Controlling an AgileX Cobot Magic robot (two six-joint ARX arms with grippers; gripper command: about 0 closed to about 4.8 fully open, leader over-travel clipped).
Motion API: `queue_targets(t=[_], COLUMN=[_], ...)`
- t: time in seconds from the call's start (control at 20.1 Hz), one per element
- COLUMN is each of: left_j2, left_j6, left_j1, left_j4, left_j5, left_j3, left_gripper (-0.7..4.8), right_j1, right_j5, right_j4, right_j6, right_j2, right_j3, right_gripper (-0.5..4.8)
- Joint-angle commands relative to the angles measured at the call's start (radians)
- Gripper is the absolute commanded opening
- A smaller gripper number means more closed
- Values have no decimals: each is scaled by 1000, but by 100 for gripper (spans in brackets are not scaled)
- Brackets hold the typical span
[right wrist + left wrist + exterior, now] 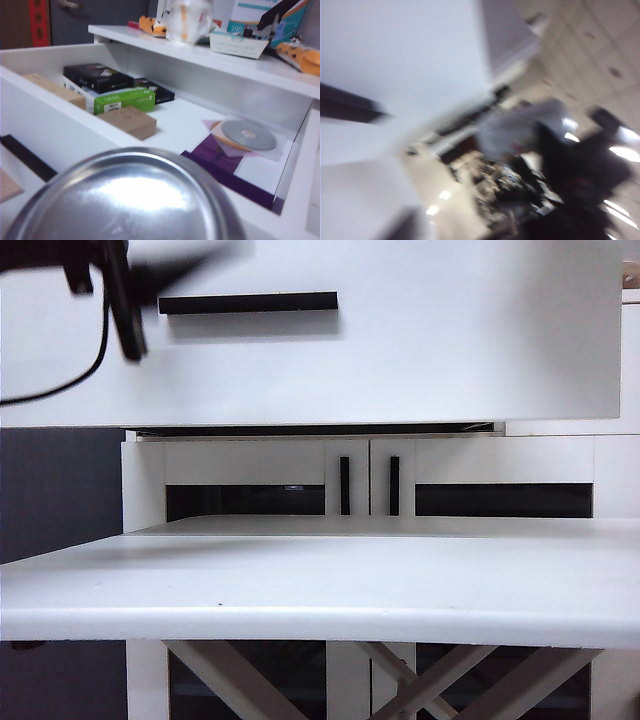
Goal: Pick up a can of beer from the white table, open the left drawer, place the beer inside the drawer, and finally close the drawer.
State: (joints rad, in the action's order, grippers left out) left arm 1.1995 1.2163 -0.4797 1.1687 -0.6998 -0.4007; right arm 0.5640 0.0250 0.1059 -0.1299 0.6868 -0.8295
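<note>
**Can held over the open drawer**

From the front I see the drawer (400,350) pulled out over the table (320,590), its black handle (248,303) facing me. The left gripper (125,300) is a dark blur just left of that handle, with a cable hanging off it; its own camera is smeared, and I cannot tell how its jaws stand. The right wrist camera looks down past the can (125,197), whose shiny metal end fills the near view; the right gripper itself is hidden behind it. Inside the drawer lie a green box (125,99), a brown box (127,121), a black box (97,76) and a disc (248,134).
</note>
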Motion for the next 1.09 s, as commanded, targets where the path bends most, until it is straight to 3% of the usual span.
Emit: queue_targets(t=[0.05,0.2,0.3,0.4,0.5,0.65,0.7,0.8,0.89,0.94,1.09], left_j2=[-3,-3,-3,-3,-3,-3,-3,-2,2,6,16], left_j6=[175,175,161,100,10,-282,-421,-690,-895,-969,-1085], left_j1=[0,0,0,0,0,1,1,1,1,1,1], left_j4=[166,200,150,44,-143,-578,-752,-1090,-1357,-1452,-1547], left_j5=[-11,-34,-83,-118,-145,-165,-149,-43,113,184,271], left_j3=[-23,-110,-221,-346,-478,-692,-767,-906,-1027,-1082,-1170], left_gripper=[-6,-6,-6,-6,-6,-6,-6,-6,-6,-6,-6], right_j1=[2,1,1,1,1,1,1,1,1,0,0], right_j5=[0,1,2,2,1,0,2,2,0,-1,-1], right_j4=[-97,-103,-103,-106,-109,-111,-111,-112,-111,-112,-114], right_j6=[-2,-1,-1,-2,-2,-2,-2,-2,-2,-2,-2], right_j2=[-4,27,61,104,147,216,241,290,344,372,465], right_j3=[-14,-52,-100,-149,-200,-282,-310,-358,-405,-430,-513], right_gripper=[0,0,0,0,-1,0,0,0,0,0,0])
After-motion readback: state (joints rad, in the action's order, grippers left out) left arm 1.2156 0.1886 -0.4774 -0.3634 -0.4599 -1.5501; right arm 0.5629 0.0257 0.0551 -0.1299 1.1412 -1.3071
